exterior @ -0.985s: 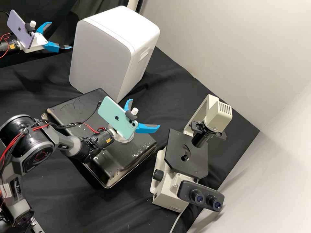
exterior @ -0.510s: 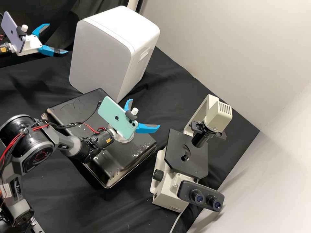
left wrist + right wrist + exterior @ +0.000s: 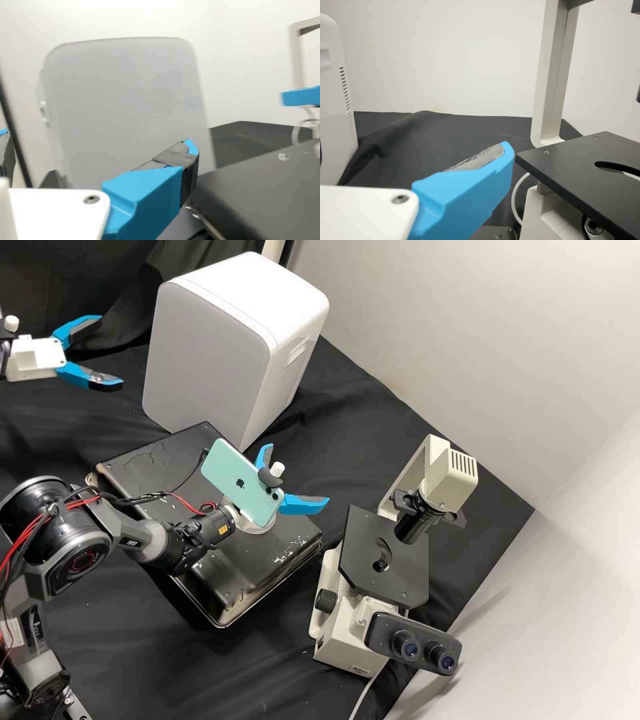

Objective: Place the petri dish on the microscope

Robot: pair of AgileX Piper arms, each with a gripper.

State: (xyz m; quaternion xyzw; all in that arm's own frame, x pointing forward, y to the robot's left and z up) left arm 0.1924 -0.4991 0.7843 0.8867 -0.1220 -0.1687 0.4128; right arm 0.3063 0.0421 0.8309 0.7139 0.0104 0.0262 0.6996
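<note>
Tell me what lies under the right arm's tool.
A flat black tray lies below the right tool, with white scuffs near its edge. The teal phone and the arm behind it cover the tray's middle, so anything there is hidden.

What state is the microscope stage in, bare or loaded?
Bare. In the high view the black microscope stage shows only its own openings, with nothing resting on it.

Two claws, left claw (image 3: 110, 350) and right claw (image 3: 298, 473), one microscope (image 3: 383, 560), one white box (image 3: 233, 340), one black tray (image 3: 160, 467), two phones
</note>
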